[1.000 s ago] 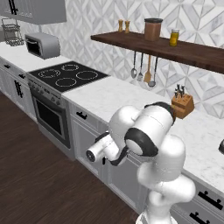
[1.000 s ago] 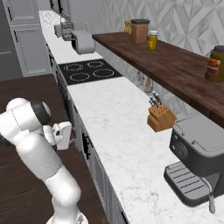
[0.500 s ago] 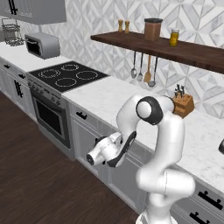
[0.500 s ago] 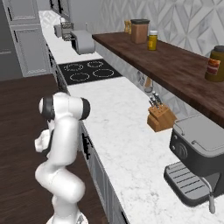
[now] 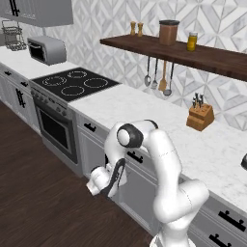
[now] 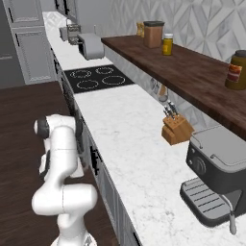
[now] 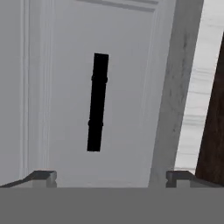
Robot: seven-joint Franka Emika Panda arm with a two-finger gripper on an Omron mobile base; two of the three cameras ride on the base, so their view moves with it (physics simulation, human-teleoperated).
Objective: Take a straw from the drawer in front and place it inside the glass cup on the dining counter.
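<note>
Going left to right across the left base view, a toaster is being seen at the far end of the kitchen surface, then a black cooktop, then the white arm bending down in front of the grey cabinets, and last a knife block under a wooden shelf.

The gripper is being held low, at the level of the cabinet fronts below the surface's edge. In the hand view the drawer is facing the camera at close range, closed as far as can be judged, with its black bar handle running lengthwise between the two fingers. The fingers are being kept wide apart, with nothing between them, one tip on either side of the handle and not yet touching it.

The straw is presumably lying inside the closed drawer, hidden from every camera; the glass cup and the dining counter are elsewhere.

The handle is judged to be stiff and fixed, best taken across its middle so that the pull stays straight. The straw is expected to be very light, thin and smooth, likely to roll or slip, so a pinch near its mid-length is being judged safest.
</note>
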